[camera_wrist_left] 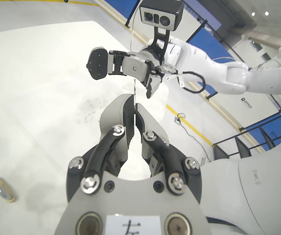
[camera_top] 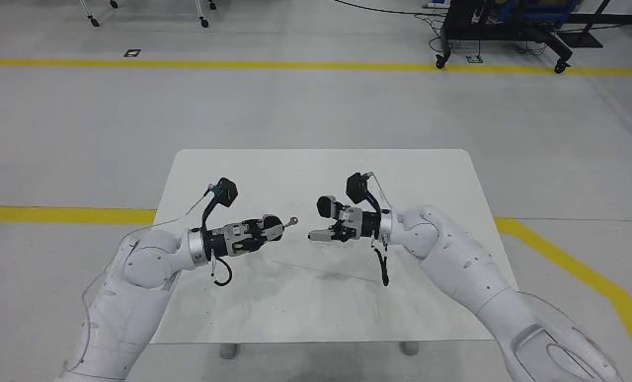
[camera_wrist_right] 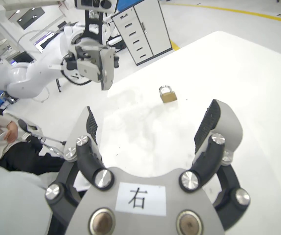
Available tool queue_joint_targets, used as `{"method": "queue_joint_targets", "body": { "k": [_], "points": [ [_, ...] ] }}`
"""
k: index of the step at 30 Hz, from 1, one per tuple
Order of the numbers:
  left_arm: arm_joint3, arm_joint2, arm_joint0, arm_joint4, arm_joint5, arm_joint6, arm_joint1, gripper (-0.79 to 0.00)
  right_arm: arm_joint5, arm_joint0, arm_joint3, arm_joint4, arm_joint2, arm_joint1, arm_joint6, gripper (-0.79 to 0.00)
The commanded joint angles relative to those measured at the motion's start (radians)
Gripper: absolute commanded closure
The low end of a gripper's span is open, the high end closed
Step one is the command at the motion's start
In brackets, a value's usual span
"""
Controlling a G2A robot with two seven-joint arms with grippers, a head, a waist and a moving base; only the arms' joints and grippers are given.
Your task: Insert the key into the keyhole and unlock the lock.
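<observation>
The key (camera_wrist_left: 134,88) is pinched between the closed fingers of the left tool (camera_wrist_left: 133,101), its round head sticking out past the tips. It is held above the white bench (camera_top: 415,185) and points toward the right tool (camera_wrist_right: 152,114). The right tool faces it from nearby, jaws spread wide and holding nothing. The brass padlock (camera_wrist_right: 168,94) sits on the bench ahead of the right tool, apart from both tools.

Grey-metal left gripper (camera_wrist_left: 134,102) and right gripper (camera_wrist_right: 151,106): silver screws (camera_wrist_right: 189,179) around a white character label (camera_wrist_right: 140,200), black ribbed pads (camera_wrist_right: 205,123) beyond it. Behind it are glossy white arms (camera_wrist_left: 228,74) with black, apparently braided, cable (camera_wrist_left: 204,83).
</observation>
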Motion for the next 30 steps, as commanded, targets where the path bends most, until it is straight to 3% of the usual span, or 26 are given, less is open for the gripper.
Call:
{"method": "queue_joint_targets", "body": {
  "k": [1,2,5,8,17,23,25,28,30],
  "points": [
    [-0.004,0.007,-0.002,0.002,-0.006,-0.008,0.002,0.000,-0.011,0.006,-0.018,0.131,-0.015,0.006,0.104,-0.785],
    [-0.003,0.009,-0.005,0.002,-0.006,-0.016,0.004,0.000,-0.011,0.010,-0.024,0.177,-0.022,0.010,0.149,-0.785],
    [-0.007,0.029,-0.021,0.000,-0.005,-0.057,0.007,0.000,-0.011,0.024,-0.024,0.276,-0.029,0.018,0.235,-0.539],
    [-0.007,0.058,-0.041,0.016,0.017,-0.088,0.009,0.000,-0.011,0.037,-0.017,0.327,-0.040,0.019,0.281,-0.379],
    [0.024,0.105,-0.080,0.017,0.034,-0.081,0.010,0.000,-0.008,0.074,0.020,0.381,-0.078,0.006,0.346,-0.369],
    [0.036,0.122,-0.093,0.009,0.028,-0.079,0.013,0.000,-0.005,0.095,0.041,0.408,-0.099,-0.004,0.369,-0.320],
    [0.039,0.127,-0.096,0.007,0.024,-0.078,0.015,0.000,-0.008,0.100,0.049,0.415,-0.102,-0.006,0.373,-0.225],
    [0.049,0.130,-0.102,0.000,0.019,-0.074,0.017,0.000,-0.011,0.104,0.058,0.432,-0.110,-0.010,0.384,0.000],
    [0.056,0.133,-0.105,-0.003,0.015,-0.067,0.018,0.000,-0.011,0.106,0.065,0.445,-0.115,-0.013,0.391,0.000]
  ]
}}
